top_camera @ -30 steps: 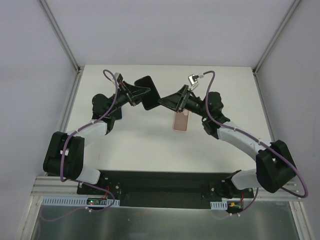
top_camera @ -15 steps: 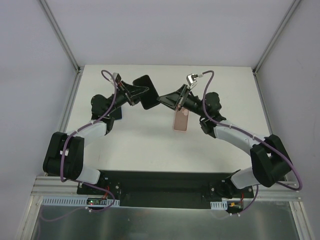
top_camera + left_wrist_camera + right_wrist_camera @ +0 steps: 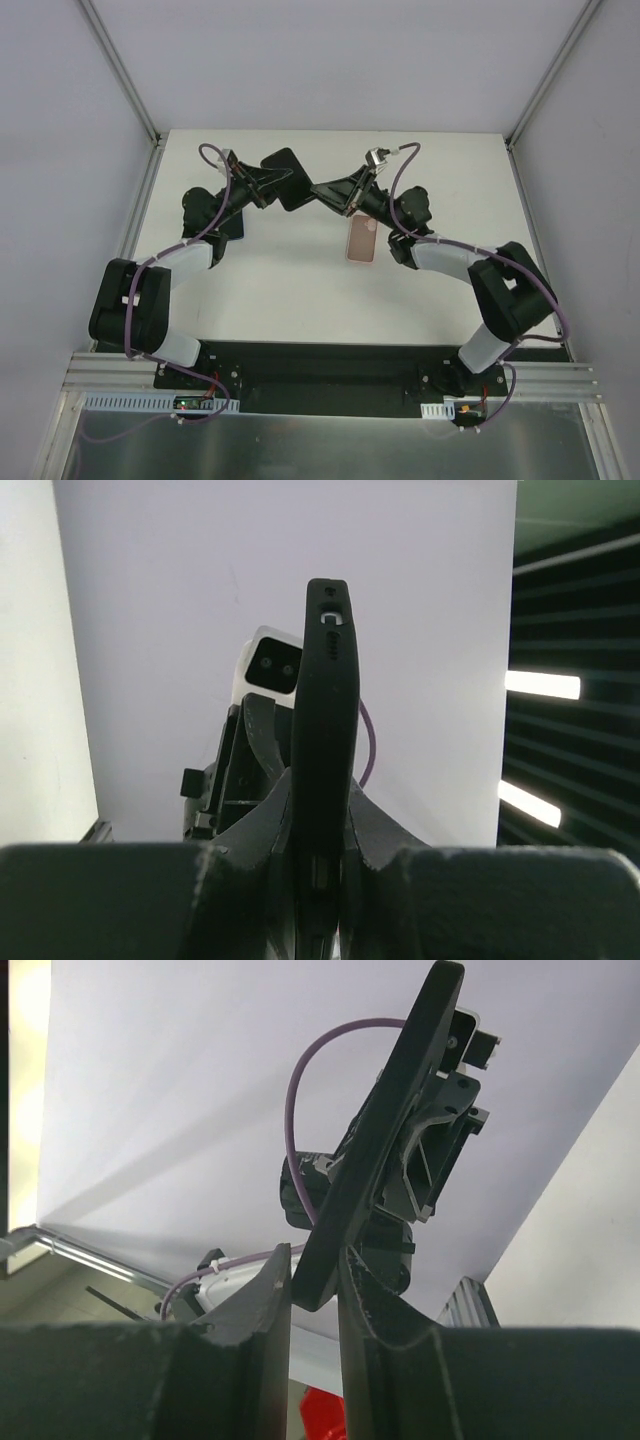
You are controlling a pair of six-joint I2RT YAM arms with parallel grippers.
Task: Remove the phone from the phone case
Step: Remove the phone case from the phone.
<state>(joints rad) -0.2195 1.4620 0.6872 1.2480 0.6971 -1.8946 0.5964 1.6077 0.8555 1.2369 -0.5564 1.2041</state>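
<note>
Phone (image 3: 288, 176) is hanging in the air over the white table (image 3: 300, 290), a little above the centre of the top view, with its broad black side showing to the camera. Left claw (image 3: 268, 186) is clamping the phone at its left-hand edge. In the left wrist view the phone (image 3: 326, 720) is standing edge-on, rising straight up from between the closed fingers (image 3: 258, 830) of that claw (image 3: 320, 825). Behind the phone, a white camera housing (image 3: 270, 665) on the other arm is peeking out at its left. Right claw (image 3: 320, 190) is pinching the opposite edge. In the right wrist view the phone (image 3: 390, 1130) is leaning toward the upper right, and its lower end is sitting tight between the two fingers (image 3: 266, 1298) of that claw (image 3: 314, 1282). Phone case (image 3: 361, 240), salmon pink, is lying flat on the table just below and to the right of the phone. It is apart from the phone and close beside the right arm's wrist.
</note>
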